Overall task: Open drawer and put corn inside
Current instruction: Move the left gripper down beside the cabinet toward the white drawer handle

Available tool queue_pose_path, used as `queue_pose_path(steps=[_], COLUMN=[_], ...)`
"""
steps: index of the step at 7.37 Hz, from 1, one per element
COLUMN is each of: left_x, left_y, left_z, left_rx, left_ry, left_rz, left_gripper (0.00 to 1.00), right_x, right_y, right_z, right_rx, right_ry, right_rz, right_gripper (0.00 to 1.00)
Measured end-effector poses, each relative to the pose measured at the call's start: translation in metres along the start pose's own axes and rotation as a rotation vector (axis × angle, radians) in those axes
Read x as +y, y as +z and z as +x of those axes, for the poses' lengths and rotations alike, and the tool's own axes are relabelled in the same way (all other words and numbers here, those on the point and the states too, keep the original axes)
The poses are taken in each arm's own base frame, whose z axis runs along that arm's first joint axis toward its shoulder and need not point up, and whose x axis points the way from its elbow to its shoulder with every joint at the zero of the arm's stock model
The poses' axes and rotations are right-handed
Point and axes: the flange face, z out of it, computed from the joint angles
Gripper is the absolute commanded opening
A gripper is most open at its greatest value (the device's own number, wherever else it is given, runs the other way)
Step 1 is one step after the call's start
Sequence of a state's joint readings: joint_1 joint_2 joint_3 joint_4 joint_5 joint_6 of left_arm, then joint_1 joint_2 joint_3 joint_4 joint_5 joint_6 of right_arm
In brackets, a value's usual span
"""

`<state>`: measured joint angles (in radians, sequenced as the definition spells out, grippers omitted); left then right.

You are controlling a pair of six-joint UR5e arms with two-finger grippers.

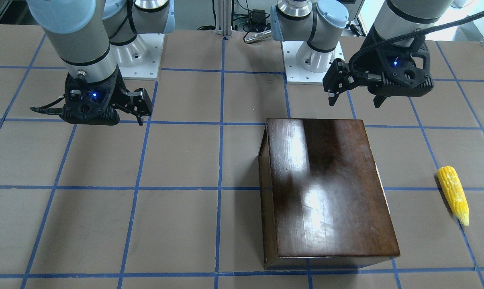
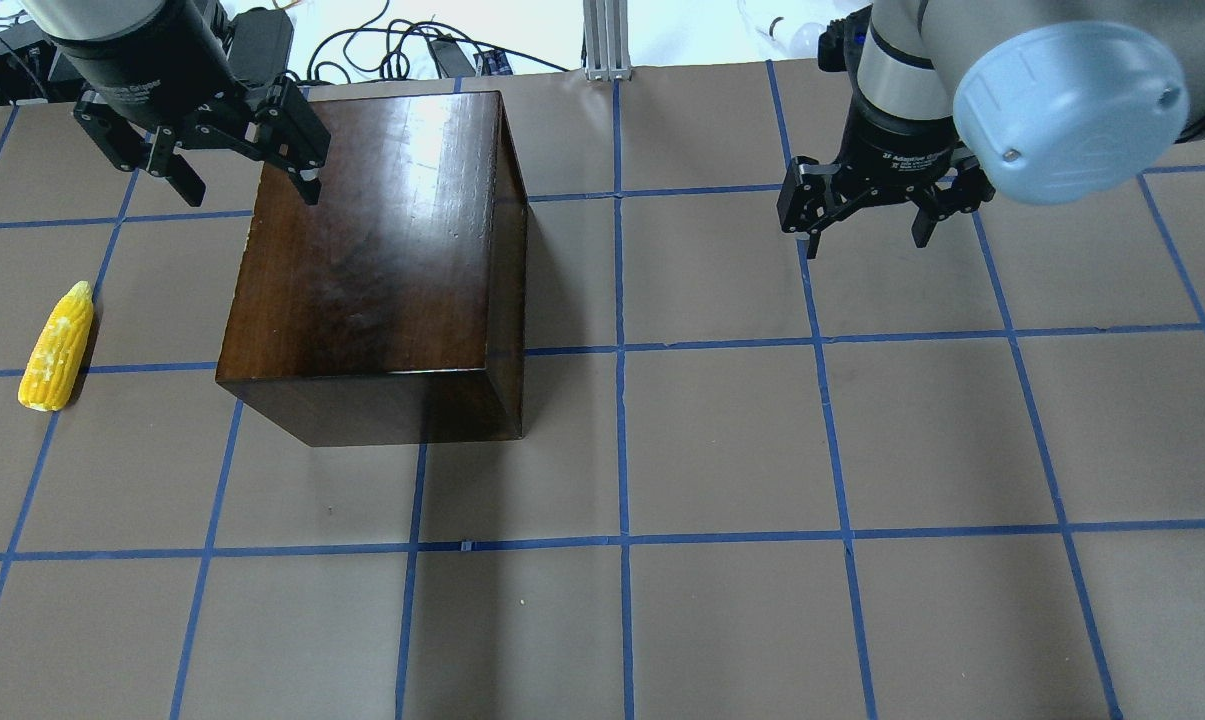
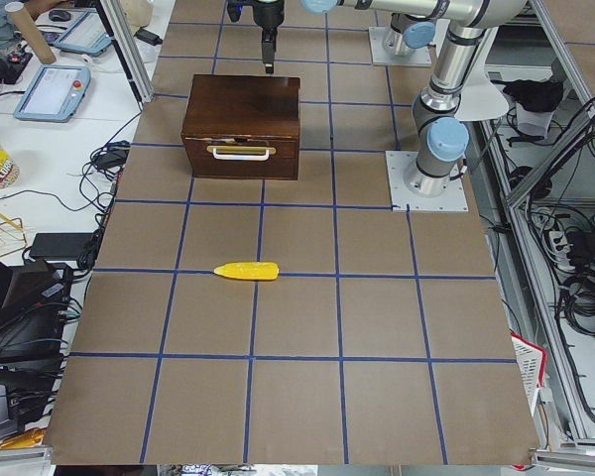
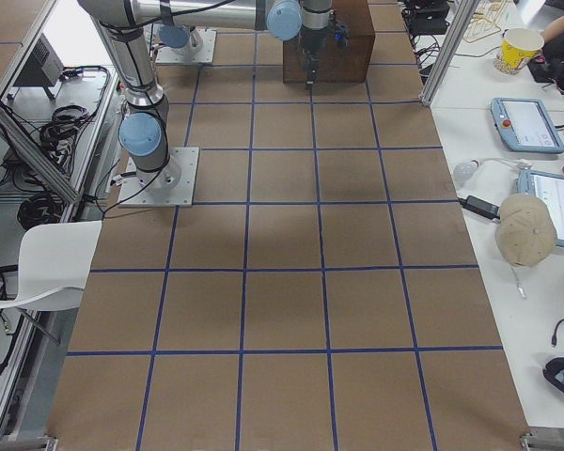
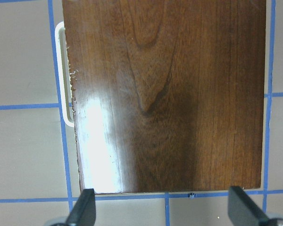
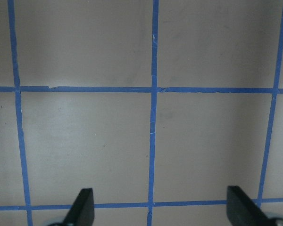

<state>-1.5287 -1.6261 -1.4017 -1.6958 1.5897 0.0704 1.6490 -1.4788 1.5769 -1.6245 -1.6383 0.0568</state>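
The glossy dark-brown box (image 2: 382, 260) stands on the table left of the middle; it also shows in the front view (image 1: 326, 188). Its drawer (image 3: 241, 152) is shut, and its front with a pale handle (image 5: 62, 75) faces the table's left end. The yellow corn (image 2: 56, 348) lies on the table left of the box, apart from it, and shows in the front view (image 1: 453, 195). My left gripper (image 2: 247, 188) is open and empty, above the box's near half. My right gripper (image 2: 867, 238) is open and empty, above bare table right of the box.
The table (image 2: 722, 450) is brown paper with a blue tape grid. The two arm bases (image 1: 312, 60) stand on white plates at the robot's edge. Cables and a metal post (image 2: 607, 40) lie beyond the far edge.
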Motion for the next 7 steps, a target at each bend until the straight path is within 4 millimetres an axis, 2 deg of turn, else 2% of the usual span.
queue_pose_path(steps=[5, 6, 7], left_x=[-0.016, -0.023, -0.034], left_y=[0.013, 0.018, 0.026], left_z=[-0.004, -0.011, -0.026], left_rx=[0.0, -0.001, 0.0], left_ry=[0.002, -0.003, 0.001], left_rz=[-0.01, -0.004, -0.005], left_gripper=[1.0, 1.0, 1.0], right_x=[0.0, 0.0, 0.0], right_y=[0.0, 0.0, 0.0], right_z=[0.0, 0.0, 0.0], right_rx=[0.0, 0.0, 0.0], right_ry=[0.0, 0.0, 0.0], right_rz=[0.0, 0.0, 0.0], right_gripper=[1.0, 1.0, 1.0])
